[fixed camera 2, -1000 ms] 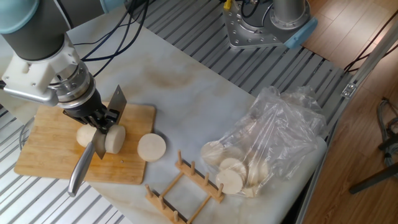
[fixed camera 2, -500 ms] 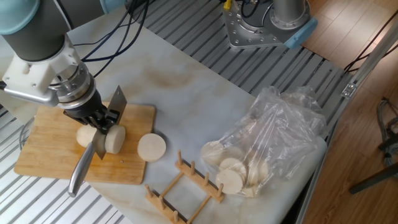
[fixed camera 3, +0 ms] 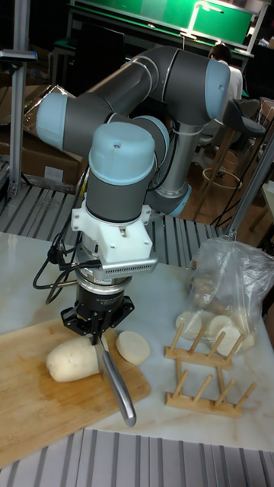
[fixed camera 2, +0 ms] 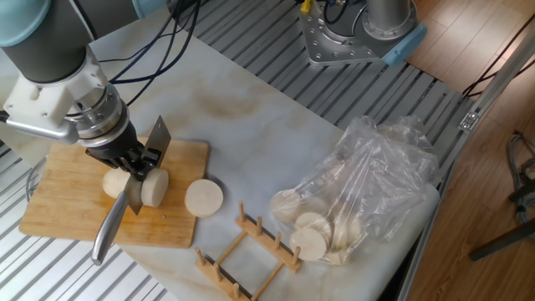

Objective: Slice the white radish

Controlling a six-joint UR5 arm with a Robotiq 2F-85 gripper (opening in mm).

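A: Marble-look white table [fixed camera 2: 251, 125] on a slatted metal bench, bamboo cutting board [fixed camera 2: 75, 196] at the near left corner. Claw?

B: gripper [fixed camera 2: 132, 159] points straight down over the board, fingers pinched on the knife [fixed camera 2: 117, 213]. Tall fixed view shows the same, gripper [fixed camera 3: 97, 329] clamped on the knife [fixed camera 3: 116, 380] near where blade meets handle. Grey handle sticks out past the board's front edge.

A: Blade?

B: Blade is down in the white radish [fixed camera 2: 134, 186], near its right end, edge-on, so depth of cut can't be told.

A: Radish position?

B: Directly under the claw, lying flat on the board. From the tall fixed view the white radish [fixed camera 3: 72, 358] has its rounded end away from the knife, on the board [fixed camera 3: 46, 403].

A: Anything cut off?

B: One round slice [fixed camera 2: 203, 198] lies just beside the board's right edge, partly overlapping it; seen too as slice [fixed camera 3: 132, 347].

A: Further out?

B: Wooden rack [fixed camera 2: 247, 251] with pegs at the front of the table, then a clear plastic bag [fixed camera 2: 368, 192] with pale round slices inside, far right. This robot's base [fixed camera 2: 351, 33] at the back.
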